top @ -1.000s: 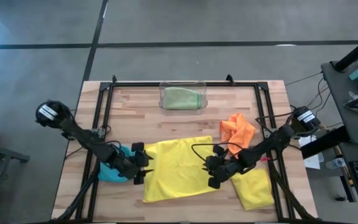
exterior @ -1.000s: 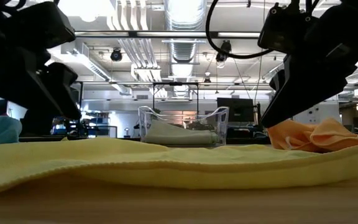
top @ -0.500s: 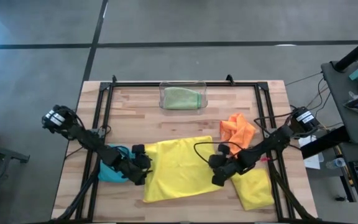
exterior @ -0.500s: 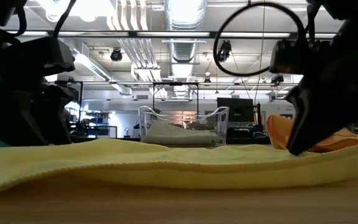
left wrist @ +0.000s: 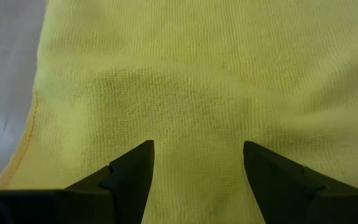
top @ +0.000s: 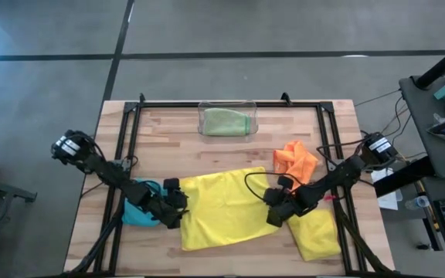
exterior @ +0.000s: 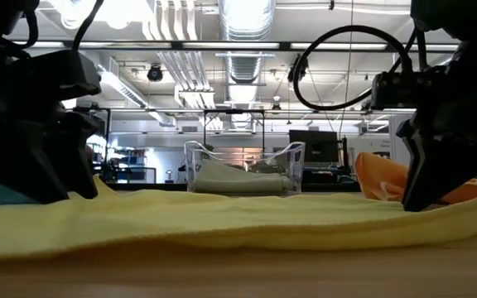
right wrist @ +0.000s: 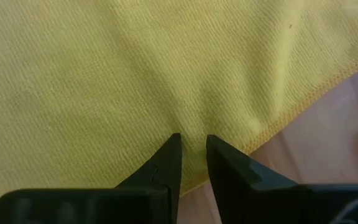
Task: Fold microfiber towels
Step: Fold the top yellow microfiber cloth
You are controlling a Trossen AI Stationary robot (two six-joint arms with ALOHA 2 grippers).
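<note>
One pale green towel (top: 226,122) lies binned; left fingers (left wrist: 194,165) spread, right fingers (right wrist: 191,155) pinching the spread yellow microfiber towel (top: 226,208), unfolded.

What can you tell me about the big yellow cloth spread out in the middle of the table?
The yellow cloth is a soft, finely ribbed square with a stitched hem, lying nearly flat on the wooden table. The left claw sits open over its left edge; the right claw pinches a small fold near its right edge.

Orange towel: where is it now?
In the high view, the orange towel lies crumpled on the table's right side, just beyond the right pincer, between the spread yellow towel and the right frame rail.
</note>
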